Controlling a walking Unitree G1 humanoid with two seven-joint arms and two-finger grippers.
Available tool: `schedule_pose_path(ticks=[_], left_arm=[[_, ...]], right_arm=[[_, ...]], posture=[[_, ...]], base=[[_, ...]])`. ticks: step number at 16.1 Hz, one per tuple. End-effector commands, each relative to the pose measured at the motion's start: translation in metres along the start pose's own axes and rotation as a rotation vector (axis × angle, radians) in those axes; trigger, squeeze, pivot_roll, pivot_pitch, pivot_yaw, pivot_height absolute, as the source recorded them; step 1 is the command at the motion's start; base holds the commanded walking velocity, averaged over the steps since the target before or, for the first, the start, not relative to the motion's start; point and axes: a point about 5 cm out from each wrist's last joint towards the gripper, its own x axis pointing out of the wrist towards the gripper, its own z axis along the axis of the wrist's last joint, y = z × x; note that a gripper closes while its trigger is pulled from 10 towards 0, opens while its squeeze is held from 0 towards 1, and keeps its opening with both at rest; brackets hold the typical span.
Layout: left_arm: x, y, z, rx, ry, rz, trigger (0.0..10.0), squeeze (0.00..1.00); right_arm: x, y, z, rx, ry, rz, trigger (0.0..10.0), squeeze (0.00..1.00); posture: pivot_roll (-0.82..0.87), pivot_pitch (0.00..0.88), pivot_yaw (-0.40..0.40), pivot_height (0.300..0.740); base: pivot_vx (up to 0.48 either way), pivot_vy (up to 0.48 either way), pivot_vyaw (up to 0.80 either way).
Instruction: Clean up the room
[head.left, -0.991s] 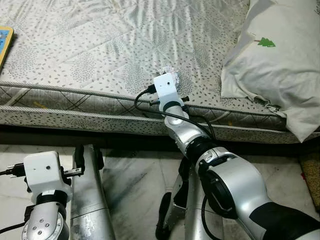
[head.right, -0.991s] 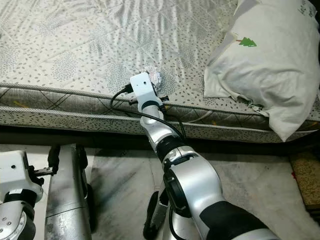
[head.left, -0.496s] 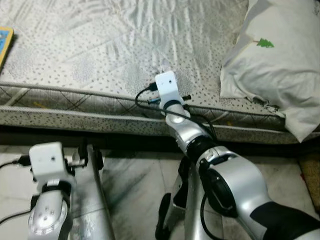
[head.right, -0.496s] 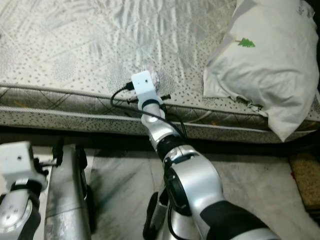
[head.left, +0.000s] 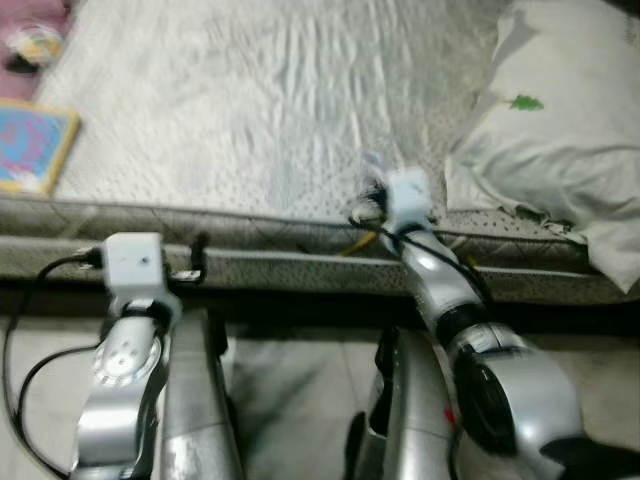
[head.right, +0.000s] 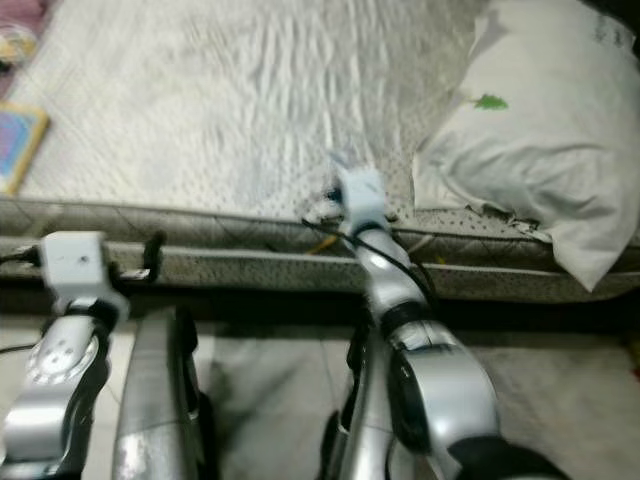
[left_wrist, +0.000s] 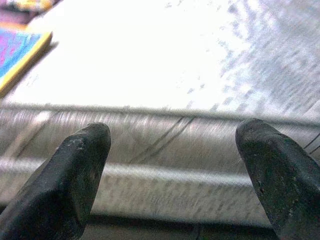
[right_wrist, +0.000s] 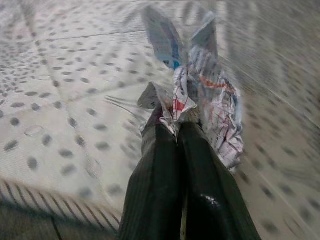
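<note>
A crumpled wrapper (right_wrist: 200, 95), white with red and blue print, is pinched between the black fingers (right_wrist: 165, 180) of my right gripper (right_wrist: 176, 131), which is shut on it. In the eye views that gripper (head.left: 372, 187) reaches over the front edge of the mattress (head.left: 250, 110), and the wrapper (head.left: 370, 165) shows as a small pale scrap at its tip. My left gripper (left_wrist: 172, 150) stands open, its two fingers wide apart with nothing between them, and faces the side of the mattress (left_wrist: 150, 145). That left arm (head.left: 135, 290) is raised at the lower left.
A white pillow (head.left: 560, 140) with a green tree print lies on the bed at the right. A blue and yellow book (head.left: 30, 150) rests on the mattress at the left, with a small object (head.left: 30, 40) beyond it. Pale floor tiles (head.left: 290, 370) lie below the bed.
The camera has shifted and the picture is blurred. My right gripper holds the wrapper clear of the mattress edge. My left arm has risen toward the bed.
</note>
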Motion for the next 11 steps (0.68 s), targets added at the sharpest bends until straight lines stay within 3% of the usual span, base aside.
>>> schedule_pose_path(ticks=[1,2,5,8,9,10,11], left_arm=[[0.004,-0.005,-0.004,0.002,0.005,-0.035,10.0,0.00],[0.006,-0.006,-0.004,0.004,0.003,-0.042,10.0,0.00],[0.013,-0.011,-0.009,-0.014,-0.003,-0.090,10.0,0.00],[0.015,-0.012,-0.009,-0.024,-0.019,-0.093,10.0,0.00],[0.015,-0.012,-0.011,-0.041,-0.015,-0.094,10.0,0.00],[0.014,-0.012,-0.013,-0.027,-0.014,-0.098,10.0,0.00],[0.013,-0.013,-0.016,-0.028,-0.013,-0.095,10.0,0.00]], right_arm=[[-0.013,-0.010,-0.007,0.027,-0.025,0.011,0.0,0.00],[-0.017,-0.011,-0.010,0.031,-0.029,0.013,0.0,0.00],[-0.079,-0.015,-0.026,0.009,-0.081,0.007,0.0,0.00],[-0.106,-0.015,-0.032,-0.015,-0.087,-0.068,0.0,0.00],[-0.110,-0.014,-0.031,0.002,-0.077,-0.080,3.9,0.00],[-0.113,-0.013,-0.026,0.058,-0.075,-0.092,10.0,0.00],[-0.117,-0.011,-0.019,0.084,-0.094,-0.093,10.0,0.00]], posture=[[0.06,0.021,-0.049,0.483],[0.06,0.017,-0.046,0.483],[0.01,0.000,-0.007,0.483],[0.00,0.000,-0.010,0.483],[0.00,0.000,-0.010,0.483],[-0.01,0.000,-0.013,0.483],[-0.02,0.000,-0.014,0.483]], base=[[0.000,0.000,0.00],[0.000,0.000,0.00],[0.000,0.000,0.00],[0.000,0.000,0.00],[0.000,0.000,0.00],[0.000,0.000,0.00],[0.000,0.000,0.00]])
